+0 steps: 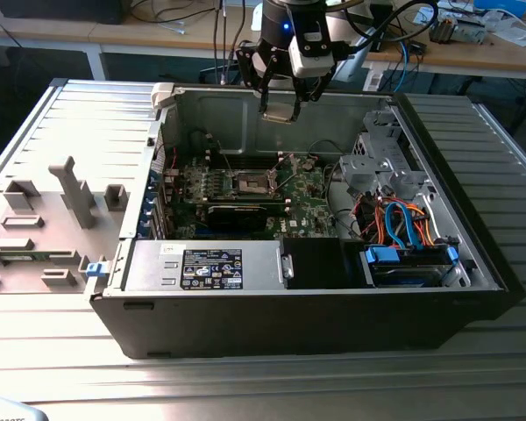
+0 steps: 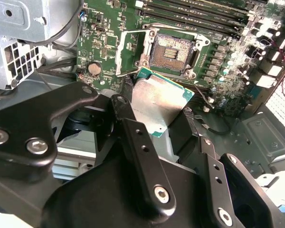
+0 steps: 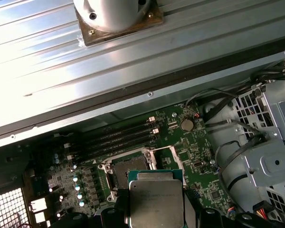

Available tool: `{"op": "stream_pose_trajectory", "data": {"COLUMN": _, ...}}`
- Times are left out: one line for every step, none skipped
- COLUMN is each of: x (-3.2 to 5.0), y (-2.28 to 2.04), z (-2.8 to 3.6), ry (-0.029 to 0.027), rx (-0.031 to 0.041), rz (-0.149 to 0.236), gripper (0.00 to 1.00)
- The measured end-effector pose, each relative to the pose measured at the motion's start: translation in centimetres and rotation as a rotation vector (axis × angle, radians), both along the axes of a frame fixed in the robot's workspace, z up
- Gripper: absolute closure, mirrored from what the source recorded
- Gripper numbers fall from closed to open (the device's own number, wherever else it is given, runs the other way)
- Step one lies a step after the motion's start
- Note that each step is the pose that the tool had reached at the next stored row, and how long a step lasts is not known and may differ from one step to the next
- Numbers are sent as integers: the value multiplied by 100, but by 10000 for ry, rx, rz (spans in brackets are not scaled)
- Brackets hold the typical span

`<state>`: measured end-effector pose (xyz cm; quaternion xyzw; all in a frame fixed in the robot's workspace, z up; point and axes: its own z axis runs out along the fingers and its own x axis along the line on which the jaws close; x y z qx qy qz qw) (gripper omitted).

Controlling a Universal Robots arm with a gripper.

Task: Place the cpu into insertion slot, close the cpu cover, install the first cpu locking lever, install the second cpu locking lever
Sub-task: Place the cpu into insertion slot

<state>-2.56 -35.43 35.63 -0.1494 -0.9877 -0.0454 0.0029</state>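
Black end effector [image 1: 285,101] pinches the small silvery square cpu [image 2: 159,99] above the empty silver-rimmed insertion slot [image 2: 173,51] (nothing installed yet).

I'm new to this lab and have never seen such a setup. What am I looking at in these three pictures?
A robot arm is working over an open computer case that lies on a ribbed metal table. The exterior view comes from a camera off the arm. Both wrist views come from cameras riding on the arm, looking into the case. The arm's gripper is shut on the cpu, a small silvery square chip, and holds it above the green motherboard. The insertion slot, the square socket with a dark centre, is uncovered and has no chip in it.
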Motion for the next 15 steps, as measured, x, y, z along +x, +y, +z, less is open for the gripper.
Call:
{"op": "stream_pose_trajectory", "data": {"x": 0, "y": 0, "z": 0, "ry": 0, "rx": 0, "rz": -5, "gripper": 45}}
{"op": "stream_pose_trajectory", "data": {"x": 0, "y": 0, "z": 0, "ry": 0, "rx": -1, "rz": -11, "gripper": 45}}
{"op": "stream_pose_trajectory", "data": {"x": 0, "y": 0, "z": 0, "ry": 0, "rx": 0, "rz": -16, "gripper": 45}}
{"op": "stream_pose_trajectory", "data": {"x": 0, "y": 0, "z": 0, "ry": 0, "rx": 0, "rz": -21, "gripper": 45}}
{"op": "stream_pose_trajectory", "data": {"x": 0, "y": 0, "z": 0, "ry": 1, "rx": -1, "rz": -27, "gripper": 45}}
{"op": "stream_pose_trajectory", "data": {"x": 0, "y": 0, "z": 0, "ry": 1, "rx": -1, "rz": -31, "gripper": 45}}
{"op": "stream_pose_trajectory", "data": {"x": 0, "y": 0, "z": 0, "ry": 0, "rx": -1, "rz": -35, "gripper": 45}}
{"op": "stream_pose_trajectory", "data": {"x": 0, "y": 0, "z": 0, "ry": 0, "rx": -1, "rz": -42, "gripper": 45}}
{"op": "stream_pose_trajectory", "data": {"x": 0, "y": 0, "z": 0, "ry": 1, "rx": -1, "rz": -49, "gripper": 45}}
{"op": "stream_pose_trajectory", "data": {"x": 0, "y": 0, "z": 0, "ry": 0, "rx": -1, "rz": -53, "gripper": 45}}
{"op": "stream_pose_trajectory", "data": {"x": 0, "y": 0, "z": 0, "ry": 0, "rx": -1, "rz": -60, "gripper": 45}}
{"op": "stream_pose_trajectory", "data": {"x": 0, "y": 0, "z": 0, "ry": 0, "rx": -1, "rz": -66, "gripper": 45}}
{"op": "stream_pose_trajectory", "data": {"x": 0, "y": 0, "z": -1, "ry": 1, "rx": 0, "rz": -71, "gripper": 45}}
{"op": "stream_pose_trajectory", "data": {"x": 0, "y": 0, "z": -1, "ry": 0, "rx": 0, "rz": -76, "gripper": 45}}
{"op": "stream_pose_trajectory", "data": {"x": 0, "y": 0, "z": -1, "ry": 0, "rx": -1, "rz": -101, "gripper": 45}}
